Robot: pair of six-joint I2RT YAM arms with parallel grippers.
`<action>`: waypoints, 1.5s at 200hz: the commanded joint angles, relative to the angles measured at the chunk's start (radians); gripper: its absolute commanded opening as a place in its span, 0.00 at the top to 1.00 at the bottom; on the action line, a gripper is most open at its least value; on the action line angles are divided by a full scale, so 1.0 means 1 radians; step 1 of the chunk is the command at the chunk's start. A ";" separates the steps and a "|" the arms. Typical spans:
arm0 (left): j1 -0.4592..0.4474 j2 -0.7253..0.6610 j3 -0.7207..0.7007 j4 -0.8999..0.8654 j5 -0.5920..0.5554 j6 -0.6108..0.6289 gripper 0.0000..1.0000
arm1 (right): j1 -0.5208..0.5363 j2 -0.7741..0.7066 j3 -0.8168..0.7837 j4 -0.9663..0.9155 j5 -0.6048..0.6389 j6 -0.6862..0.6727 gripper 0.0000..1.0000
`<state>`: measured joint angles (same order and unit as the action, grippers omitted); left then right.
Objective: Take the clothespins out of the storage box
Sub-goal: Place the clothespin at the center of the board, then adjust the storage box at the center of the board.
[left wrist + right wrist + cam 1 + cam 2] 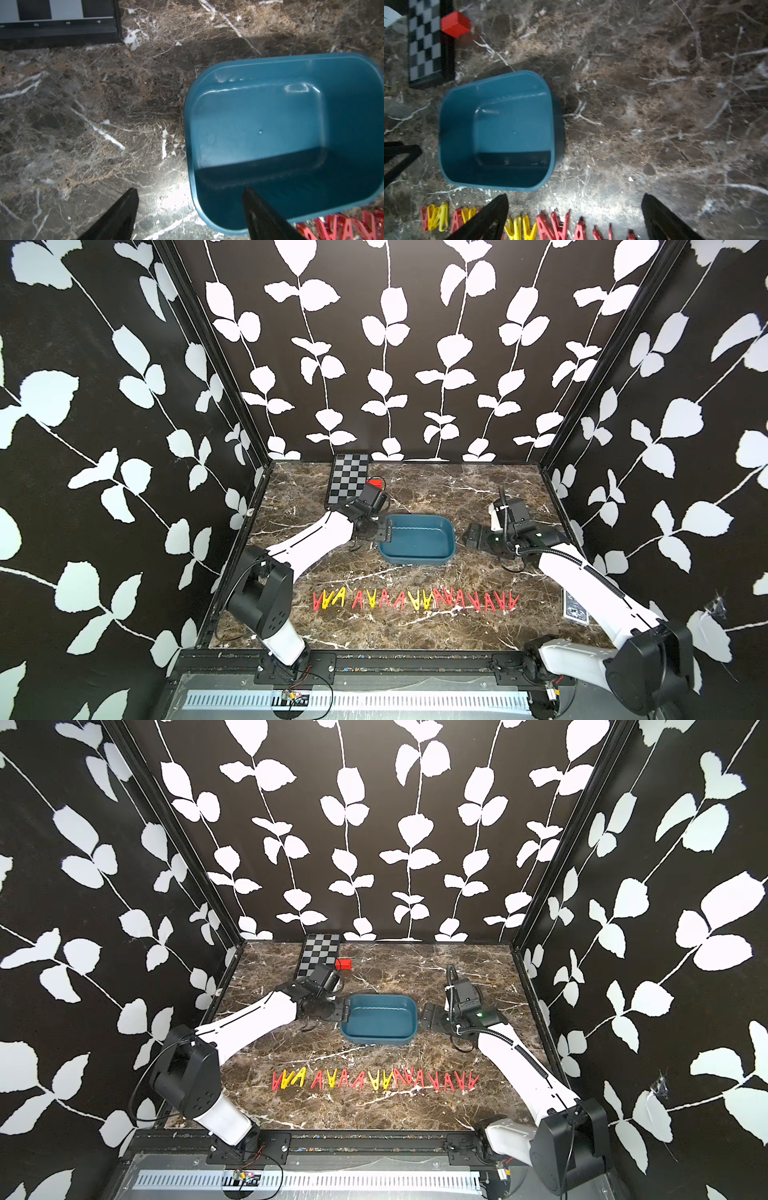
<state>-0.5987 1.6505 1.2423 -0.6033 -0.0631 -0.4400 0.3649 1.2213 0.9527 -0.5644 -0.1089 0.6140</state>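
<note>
Storage box [415, 559] mid-table [436, 497]; clothespins [415, 600] rowed before it. Left gripper [387, 529], fingers apart, straddles one end wall; right gripper [466, 536], fingers spread, beside the other (no contact). Checkered board [349, 479], red block [375, 482] behind.

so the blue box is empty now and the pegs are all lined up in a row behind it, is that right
Not quite. The box is empty, but the pegs are lined up in a row in front of it, on the side nearer the arms' bases, not behind it. Both top views show this.
</note>
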 commanded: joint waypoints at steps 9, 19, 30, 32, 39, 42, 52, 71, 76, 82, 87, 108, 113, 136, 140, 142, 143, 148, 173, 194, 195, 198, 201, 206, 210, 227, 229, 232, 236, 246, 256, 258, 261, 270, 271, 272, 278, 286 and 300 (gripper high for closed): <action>0.004 0.050 0.032 -0.037 -0.001 0.032 0.26 | 0.042 0.038 0.051 0.146 0.008 0.075 0.01; 0.004 0.069 0.039 -0.036 0.001 0.028 0.29 | 0.061 0.046 0.049 0.177 0.016 0.097 0.01; 0.004 0.088 0.046 -0.033 0.000 0.021 0.32 | 0.085 0.054 0.045 0.204 0.031 0.116 0.01; 0.004 0.091 0.046 -0.031 -0.001 0.019 0.33 | 0.090 0.056 0.044 0.207 0.034 0.118 0.01; 0.004 0.104 0.046 -0.018 0.001 0.014 0.36 | 0.104 0.060 0.043 0.218 0.041 0.122 0.01; 0.004 0.109 0.046 -0.014 0.002 0.014 0.38 | 0.108 0.063 0.042 0.219 0.044 0.123 0.01; 0.003 0.126 0.055 -0.009 0.012 0.012 0.42 | 0.121 0.074 0.045 0.221 0.044 0.124 0.01; 0.002 0.164 0.077 -0.016 0.018 0.010 0.54 | 0.130 0.090 0.049 0.217 0.038 0.122 0.01; 0.003 0.174 0.083 -0.021 0.016 0.008 0.59 | 0.131 0.091 0.049 0.215 0.038 0.121 0.01; 0.002 0.185 0.089 -0.031 0.013 0.006 0.64 | 0.132 0.090 0.051 0.216 0.039 0.121 0.01; 0.002 0.192 0.093 -0.038 0.012 0.007 0.67 | 0.132 0.089 0.050 0.216 0.040 0.121 0.01; 0.002 0.201 0.092 -0.049 0.013 0.004 0.80 | 0.134 0.084 0.042 0.227 0.047 0.129 0.01; 0.002 0.203 0.095 -0.054 0.013 0.002 0.84 | 0.135 0.082 0.037 0.233 0.048 0.132 0.01; 0.002 0.205 0.124 -0.108 0.013 -0.011 0.95 | 0.135 0.087 0.027 0.243 0.046 0.141 0.01; 0.003 0.203 0.127 -0.117 0.013 -0.015 0.97 | 0.136 0.086 0.026 0.243 0.046 0.141 0.01; 0.003 0.202 0.130 -0.123 0.012 -0.017 0.98 | 0.135 0.087 0.026 0.245 0.046 0.141 0.01; 0.003 0.201 0.130 -0.125 0.011 -0.018 0.98 | 0.136 0.087 0.025 0.244 0.046 0.141 0.01; 0.002 0.200 0.136 -0.135 0.011 -0.023 1.00 | 0.137 0.087 0.024 0.245 0.048 0.142 0.01; 0.004 0.194 0.183 -0.224 0.034 -0.048 1.00 | 0.136 0.089 0.023 0.254 0.056 0.145 0.01; 0.031 0.189 0.227 -0.311 0.092 -0.100 1.00 | 0.136 0.090 0.025 0.260 0.060 0.150 0.01; 0.033 0.189 0.230 -0.315 0.100 -0.104 1.00 | 0.136 0.090 0.026 0.261 0.060 0.150 0.01; 0.043 0.191 0.235 -0.330 0.118 -0.114 1.00 | 0.136 0.088 0.026 0.262 0.060 0.151 0.01; 0.051 0.193 0.241 -0.343 0.140 -0.125 1.00 | 0.135 0.087 0.027 0.262 0.060 0.151 0.01; 0.068 0.194 0.247 -0.365 0.179 -0.140 1.00 | 0.136 0.086 0.028 0.262 0.061 0.151 0.01; 0.082 0.196 0.249 -0.376 0.210 -0.152 1.00 | 0.136 0.086 0.028 0.262 0.062 0.151 0.01; 0.124 0.185 0.240 -0.387 0.322 -0.186 1.00 | 0.135 0.082 0.031 0.262 0.068 0.151 0.01; 0.127 0.183 0.240 -0.388 0.331 -0.189 1.00 | 0.136 0.081 0.032 0.262 0.069 0.153 0.01; 0.131 0.183 0.240 -0.390 0.347 -0.193 1.00 | 0.135 0.080 0.033 0.261 0.071 0.153 0.01; 0.136 0.181 0.240 -0.394 0.365 -0.200 1.00 | 0.137 0.078 0.034 0.261 0.071 0.153 0.01; 0.146 0.179 0.232 -0.395 0.417 -0.219 1.00 | 0.137 0.073 0.037 0.259 0.072 0.156 0.01; 0.152 0.175 0.209 -0.377 0.473 -0.247 1.00 | 0.137 0.067 0.037 0.257 0.076 0.159 0.01; 0.153 0.174 0.203 -0.371 0.483 -0.253 1.00 | 0.137 0.066 0.037 0.257 0.076 0.160 0.01; 0.155 0.173 0.195 -0.363 0.500 -0.264 1.00 | 0.136 0.064 0.037 0.257 0.076 0.161 0.01; 0.159 0.172 0.165 -0.331 0.553 -0.291 1.00 | 0.136 0.059 0.037 0.256 0.079 0.162 0.01; 0.160 0.172 0.162 -0.328 0.557 -0.295 1.00 | 0.135 0.059 0.036 0.257 0.079 0.162 0.01; 0.160 0.173 0.159 -0.324 0.563 -0.298 1.00 | 0.136 0.059 0.036 0.256 0.079 0.162 0.01; 0.162 0.174 0.146 -0.304 0.589 -0.314 1.00 | 0.137 0.056 0.037 0.255 0.082 0.162 0.01; 0.163 0.177 0.132 -0.285 0.613 -0.330 1.00 | 0.136 0.053 0.034 0.253 0.085 0.162 0.01; 0.164 0.180 0.122 -0.273 0.618 -0.339 1.00 | 0.135 0.047 0.030 0.248 0.086 0.164 0.01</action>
<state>-0.4351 1.8652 1.3933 -0.9089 0.4282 -0.7166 0.4965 1.3003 0.9810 -0.3294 -0.0471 0.7578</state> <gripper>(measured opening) 0.082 0.993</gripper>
